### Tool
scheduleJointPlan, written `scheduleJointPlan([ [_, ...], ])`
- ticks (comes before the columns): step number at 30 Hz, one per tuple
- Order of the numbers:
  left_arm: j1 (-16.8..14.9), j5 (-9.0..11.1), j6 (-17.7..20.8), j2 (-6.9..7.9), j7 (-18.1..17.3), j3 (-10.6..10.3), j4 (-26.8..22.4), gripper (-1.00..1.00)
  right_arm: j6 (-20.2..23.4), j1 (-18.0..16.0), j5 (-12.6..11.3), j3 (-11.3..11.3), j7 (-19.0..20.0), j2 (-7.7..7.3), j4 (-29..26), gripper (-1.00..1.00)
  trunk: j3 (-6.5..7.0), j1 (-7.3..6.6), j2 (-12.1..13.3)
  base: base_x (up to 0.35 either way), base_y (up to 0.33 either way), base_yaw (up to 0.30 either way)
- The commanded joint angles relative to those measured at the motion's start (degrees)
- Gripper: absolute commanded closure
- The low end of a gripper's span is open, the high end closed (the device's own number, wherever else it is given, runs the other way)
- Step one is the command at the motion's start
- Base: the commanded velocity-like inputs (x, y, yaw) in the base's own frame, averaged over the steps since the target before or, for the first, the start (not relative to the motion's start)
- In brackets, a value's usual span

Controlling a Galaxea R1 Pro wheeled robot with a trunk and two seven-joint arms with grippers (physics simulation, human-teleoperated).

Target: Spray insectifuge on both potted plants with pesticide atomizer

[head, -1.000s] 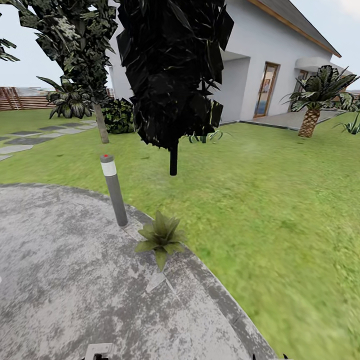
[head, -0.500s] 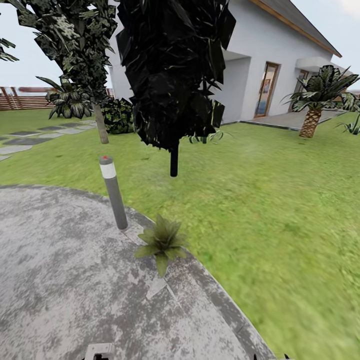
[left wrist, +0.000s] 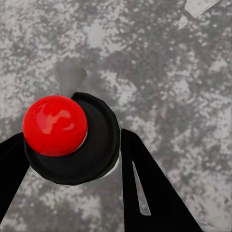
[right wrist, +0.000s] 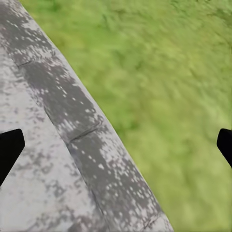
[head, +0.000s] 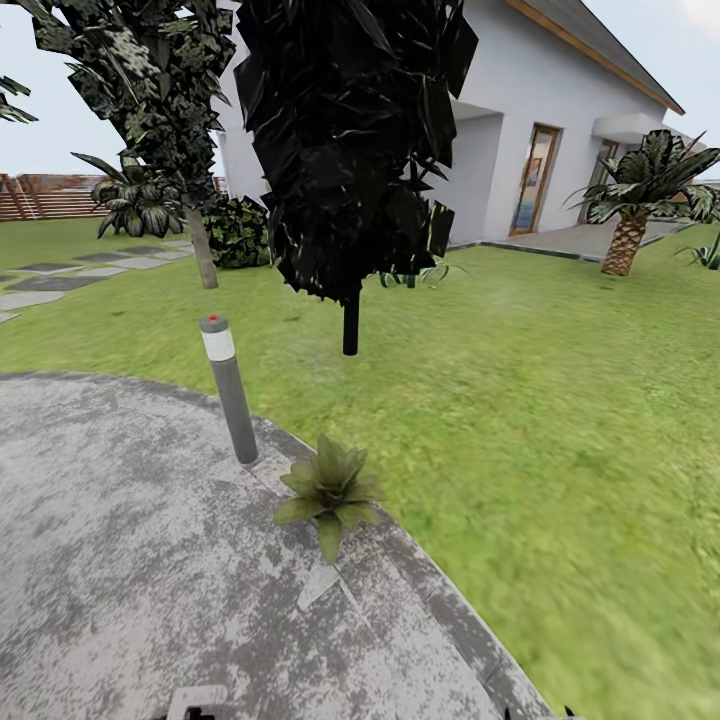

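One potted plant [head: 330, 490], a low rosette of broad pointed green leaves, sits on the rim of the round grey patio [head: 120, 560], just ahead of me. In the left wrist view, my left gripper [left wrist: 72, 137] is shut on a dark round body topped by a red knob [left wrist: 55, 124]. It looks like the pesticide atomizer seen end-on. A pale cone [left wrist: 70, 77] pokes out beyond it. My right gripper [right wrist: 116, 145] is open, its dark fingertips [right wrist: 9, 145] wide apart, and hangs over the patio's curb and the grass.
A grey bollard lamp [head: 230, 390] stands just left of and behind the plant. Lawn [head: 560, 420] spreads to the right. A dark tree [head: 350, 150] rises beyond, with a white house [head: 540, 150], a palm [head: 630, 200] and a wooden fence [head: 40, 197] further off.
The whole head view has crept a little. The plant and the bollard now sit slightly lower and further right in it, which is camera motion. The plant itself has not moved.
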Motion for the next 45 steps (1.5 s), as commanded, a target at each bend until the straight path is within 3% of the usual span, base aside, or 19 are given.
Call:
scheduleJointPlan([
  [1,0.0,0.6,-0.2,0.07,-0.2,-0.4,-0.1,1.00,-0.1,0.0,0.9,0.2,-0.4,-0.01,0.0,-1.00,-0.05,-0.01,0.0,0.000,0.000,0.000],
  [5,-0.2,0.0,-0.2,0.32,-0.6,-1.0,-1.3,1.00,0.1,-0.3,6.6,5.7,1.6,-0.01,-1.0,-1.00,-0.05,-0.01,0.0,0.000,0.000,0.000],
  [7,-0.6,-2.7,-0.1,0.55,-1.0,-3.0,-3.4,1.00,0.2,-0.9,10.0,7.5,5.7,-0.01,-3.4,-1.00,-0.05,-0.01,0.0,0.000,0.000,0.000],
  [8,-0.7,-4.5,0.0,0.72,-1.1,-4.2,-4.5,1.00,0.2,-1.4,11.1,7.8,8.3,-0.01,-4.8,-1.00,-0.05,-0.01,0.0,0.000,0.000,0.000],
  [10,-0.8,-9.9,0.0,0.94,-1.7,-7.3,-6.7,1.00,1.7,-3.5,13.2,8.2,17.5,-0.01,-8.7,-1.00,-0.05,-0.01,0.0,0.000,0.000,0.000],
  [13,-0.6,-17.0,0.2,0.95,-4.3,-10.5,-7.6,1.00,8.9,-6.4,14.0,8.4,31.8,-0.01,-13.1,-1.00,-0.05,-0.01,0.0,0.000,0.000,0.000],
  [14,-0.7,-20.9,0.4,0.89,-7.1,-11.9,-7.8,1.00,12.5,-7.6,14.1,8.4,38.7,-0.01,-15.3,-1.00,-0.05,-0.01,0.0,0.000,0.000,0.000],
  [16,-1.1,-26.8,0.6,0.79,-12.9,-13.0,-8.2,1.00,15.3,-9.1,14.2,8.4,47.4,0.06,-18.5,-1.00,-0.05,-0.01,0.0,0.000,0.000,0.000],
  [18,-1.7,-30.3,0.7,0.61,-18.6,-13.4,-8.4,1.00,16.2,-10.1,14.2,8.5,53.1,0.13,-20.1,-1.00,-0.05,-0.01,0.0,0.000,0.000,0.000],
  [19,-3.4,-31.6,0.8,0.67,-23.5,-13.5,-8.4,1.00,16.5,-11.1,14.2,8.5,56.0,0.16,-20.6,-1.00,-0.05,-0.01,0.0,0.000,0.000,0.000],
  [24,-4.9,-32.8,1.0,1.00,-24.9,-13.5,-9.7,1.00,15.9,-11.1,13.9,7.9,57.5,1.10,-21.8,-1.00,-0.03,-0.01,0.0,0.000,0.000,0.000],
  [31,-4.7,-35.5,3.2,3.28,-26.9,-16.1,-9.9,1.00,15.9,-11.1,13.9,7.7,57.6,2.46,-21.9,-1.00,-0.03,-0.01,0.0,0.000,0.000,0.000],
  [36,-6.4,-37.0,4.8,2.26,-28.5,-17.2,-11.6,1.00,15.8,-11.1,14.0,8.0,58.7,2.72,-21.9,-1.00,-0.03,-0.01,0.0,0.000,0.000,0.000],
  [39,-7.4,-37.7,5.8,1.27,-29.5,-17.3,-12.6,1.00,15.8,-11.1,14.0,8.1,59.7,3.70,-22.1,-1.00,-0.03,-0.01,0.0,0.000,0.000,0.000],
  [40,-9.3,-47.9,10.7,-2.24,-52.5,-17.3,-18.4,1.00,15.8,-11.1,14.0,8.2,63.4,6.25,-22.1,-1.00,-0.03,-0.01,0.0,0.000,0.000,0.000],
  [42,-9.4,-50.4,11.0,-3.10,-54.1,-17.3,-18.5,1.00,15.8,-11.1,14.1,8.2,65.0,6.94,-22.2,-1.00,-0.03,-0.01,0.0,0.000,0.000,0.000],
  [45,-9.6,-51.6,11.0,-3.71,-55.1,-17.2,-18.5,1.00,15.8,-11.1,14.1,8.2,68.2,7.35,-22.3,-1.00,-0.03,-0.01,0.0,0.000,0.000,0.000],
])
